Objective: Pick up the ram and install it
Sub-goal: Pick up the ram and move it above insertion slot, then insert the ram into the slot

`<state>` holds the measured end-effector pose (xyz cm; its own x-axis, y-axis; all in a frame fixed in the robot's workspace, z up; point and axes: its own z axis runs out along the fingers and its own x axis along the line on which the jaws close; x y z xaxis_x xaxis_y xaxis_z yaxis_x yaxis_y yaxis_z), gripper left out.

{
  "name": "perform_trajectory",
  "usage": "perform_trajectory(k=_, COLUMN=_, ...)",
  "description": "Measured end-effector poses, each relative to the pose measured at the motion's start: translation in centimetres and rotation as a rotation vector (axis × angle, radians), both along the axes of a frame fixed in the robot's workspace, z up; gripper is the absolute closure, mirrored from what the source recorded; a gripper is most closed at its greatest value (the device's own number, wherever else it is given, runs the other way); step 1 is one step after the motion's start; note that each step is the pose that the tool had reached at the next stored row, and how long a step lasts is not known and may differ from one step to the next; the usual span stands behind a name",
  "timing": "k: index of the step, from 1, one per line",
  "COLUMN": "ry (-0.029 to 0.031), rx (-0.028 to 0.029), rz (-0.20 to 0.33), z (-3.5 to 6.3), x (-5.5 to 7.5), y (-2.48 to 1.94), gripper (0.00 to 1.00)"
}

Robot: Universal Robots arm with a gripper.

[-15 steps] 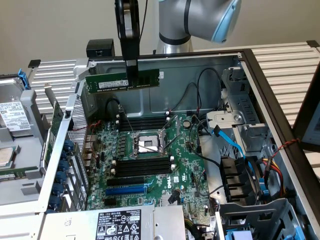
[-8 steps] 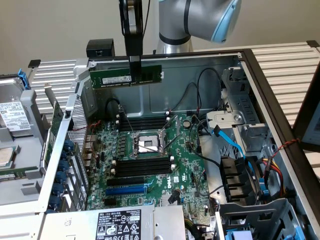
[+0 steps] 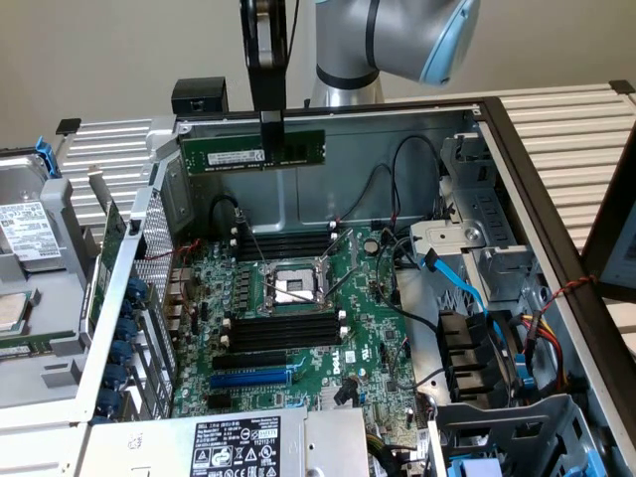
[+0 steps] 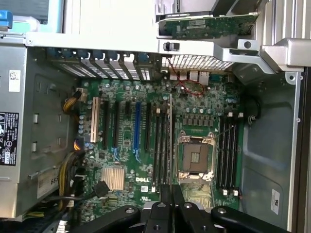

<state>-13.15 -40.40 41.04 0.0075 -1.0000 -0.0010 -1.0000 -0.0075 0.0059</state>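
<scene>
The ram point(image 3: 253, 151), a long green stick with a white label, hangs level above the open computer case, near its back wall. My gripper point(image 3: 270, 119) is shut on the ram's top edge, near its middle. In the wrist view the ram point(image 4: 170, 141) runs edge-on as a thin line up from my gripper point(image 4: 171, 196), over the black slots point(image 4: 160, 145) beside the CPU socket point(image 4: 197, 158). The motherboard point(image 3: 378, 343) lies flat below. One bank of black slots point(image 3: 288, 243) lies behind the socket point(image 3: 291, 285), another bank point(image 3: 288, 328) in front of it. The blue expansion slot point(image 3: 248, 378) lies nearer the front.
The case's metal walls point(image 3: 397, 149) surround the board. A power supply point(image 3: 238, 447) sits at the front. A blue cable point(image 3: 457, 283), black cables and a drive cage point(image 3: 497, 348) crowd the exterior view's right. Card brackets point(image 3: 129, 328) line the exterior view's left.
</scene>
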Motion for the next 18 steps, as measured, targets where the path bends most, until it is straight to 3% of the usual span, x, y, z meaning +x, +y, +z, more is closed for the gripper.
perform_trajectory(k=2, ry=-0.0002, rx=0.0038, rz=-0.006, z=-0.05, x=0.1, y=0.01, gripper=0.88)
perform_trajectory(k=4, ry=-0.0002, rx=0.0139, rz=-0.009, z=-0.11, x=0.3, y=0.02, gripper=0.88)
perform_trajectory(k=6, ry=-0.0002, rx=0.0192, rz=-0.010, z=-0.14, x=0.5, y=0.02, gripper=0.88)
perform_trajectory(k=18, ry=-0.0002, rx=0.0198, rz=-0.014, z=-0.16, x=1.7, y=0.10, gripper=0.88)
